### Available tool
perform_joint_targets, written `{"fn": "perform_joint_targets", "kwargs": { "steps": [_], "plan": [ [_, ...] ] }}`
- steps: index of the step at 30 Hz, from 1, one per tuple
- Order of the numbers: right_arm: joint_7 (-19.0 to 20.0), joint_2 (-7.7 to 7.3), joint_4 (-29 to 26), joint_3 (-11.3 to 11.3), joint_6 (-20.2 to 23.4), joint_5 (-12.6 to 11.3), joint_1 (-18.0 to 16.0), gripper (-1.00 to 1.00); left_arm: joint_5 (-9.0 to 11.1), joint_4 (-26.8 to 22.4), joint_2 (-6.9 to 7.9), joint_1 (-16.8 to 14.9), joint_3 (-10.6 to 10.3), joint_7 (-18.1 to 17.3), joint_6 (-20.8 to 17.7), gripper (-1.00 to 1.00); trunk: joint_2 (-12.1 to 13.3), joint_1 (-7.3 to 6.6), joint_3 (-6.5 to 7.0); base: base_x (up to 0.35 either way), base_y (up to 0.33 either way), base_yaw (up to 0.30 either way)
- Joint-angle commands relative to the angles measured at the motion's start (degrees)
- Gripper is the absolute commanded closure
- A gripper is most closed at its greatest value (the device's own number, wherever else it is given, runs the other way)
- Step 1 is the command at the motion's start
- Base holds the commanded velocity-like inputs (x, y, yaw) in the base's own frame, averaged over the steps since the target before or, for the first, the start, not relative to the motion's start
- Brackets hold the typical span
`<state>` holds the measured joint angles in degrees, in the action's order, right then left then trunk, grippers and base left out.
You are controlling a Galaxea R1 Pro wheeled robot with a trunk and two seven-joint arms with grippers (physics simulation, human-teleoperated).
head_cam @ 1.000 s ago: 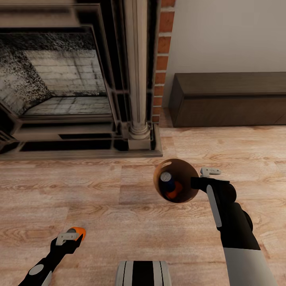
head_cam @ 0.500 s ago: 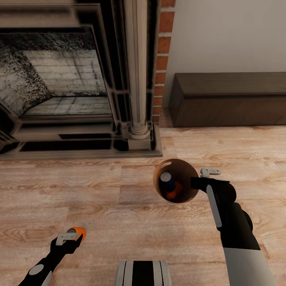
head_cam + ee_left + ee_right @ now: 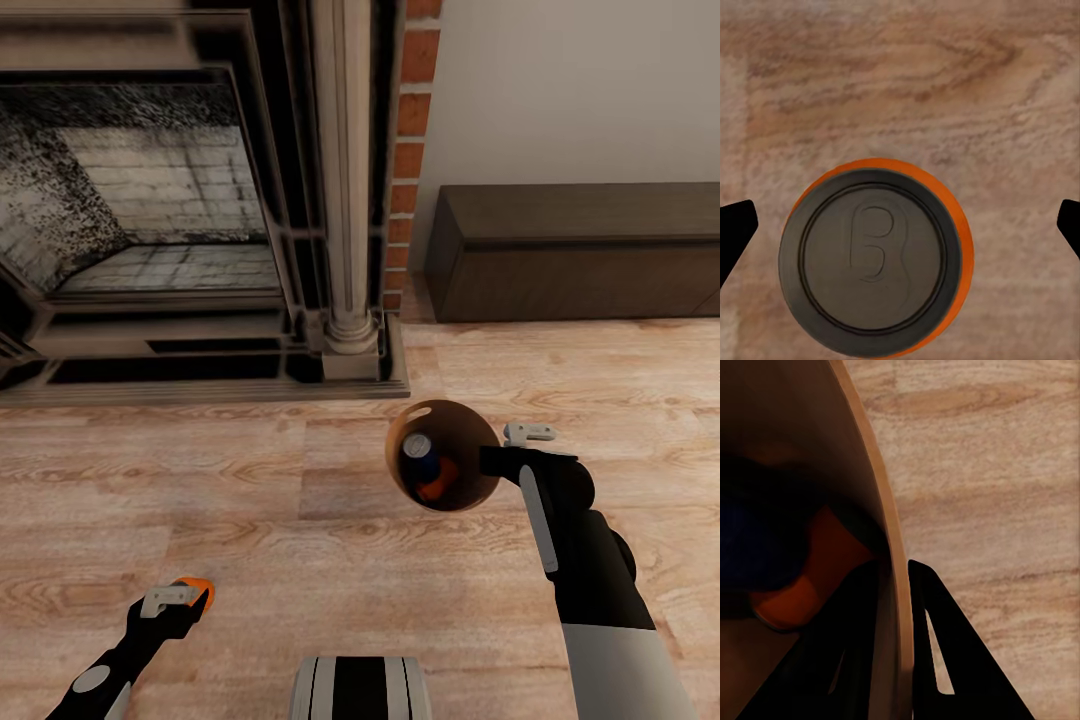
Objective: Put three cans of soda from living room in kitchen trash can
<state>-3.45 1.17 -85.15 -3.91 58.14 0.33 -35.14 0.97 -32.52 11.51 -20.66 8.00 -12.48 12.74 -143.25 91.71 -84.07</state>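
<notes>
My right gripper (image 3: 495,460) is shut on the rim of the tash can (image 3: 465,432), a round bin with a brown inside, held above the wood floor. In the right wrist view one finger sits inside the wall (image 3: 810,450) and one outside. A dark blue can of soda (image 3: 418,452) and an orange one (image 3: 437,482) lie in the bin. At lower left my left gripper (image 3: 172,602) is open over a third, orange can (image 3: 198,588). The left wrist view looks down on the end of this can (image 3: 874,259), with the fingertips (image 3: 733,229) wide apart and clear of it.
A dark fireplace (image 3: 150,220) with a stone column and red brick edge (image 3: 410,130) stands ahead on the left. A low dark wood cabinet (image 3: 580,250) runs along the wall at right. My own base (image 3: 360,690) is at the bottom edge. Wood floor lies between them.
The orange can at lower left has slipped slightly lower in the head view, closer to my left gripper. The right arm and the bin have stayed put.
</notes>
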Motion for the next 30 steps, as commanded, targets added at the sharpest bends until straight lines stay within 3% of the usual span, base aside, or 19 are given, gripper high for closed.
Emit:
{"fn": "perform_joint_targets", "kwargs": {
  "steps": [1, 10, 30],
  "plan": [
    [0.2, 0.01, 0.0, 0.0, 0.0, -0.7, 0.0, 1.00, 0.0, 0.0, 0.00, 0.0, 0.0, 0.0, 0.0, -1.00, 0.0, -0.01, 0.00, -0.084, 0.000, 0.000],
    [0.2, 0.03, 0.0, 0.0, 0.0, -0.7, 0.0, 1.00, 0.0, 0.0, 0.00, 0.0, 0.1, 0.0, 0.0, -1.00, 0.0, -0.01, 0.00, -0.100, 0.000, 0.000],
    [0.2, 0.06, 0.0, 0.0, 0.0, -0.7, 0.0, 1.00, 0.0, 0.0, 0.00, 0.0, 0.1, 0.0, 0.0, -1.00, 0.0, -0.01, 0.00, 0.006, 0.000, 0.000]
  ]
}}
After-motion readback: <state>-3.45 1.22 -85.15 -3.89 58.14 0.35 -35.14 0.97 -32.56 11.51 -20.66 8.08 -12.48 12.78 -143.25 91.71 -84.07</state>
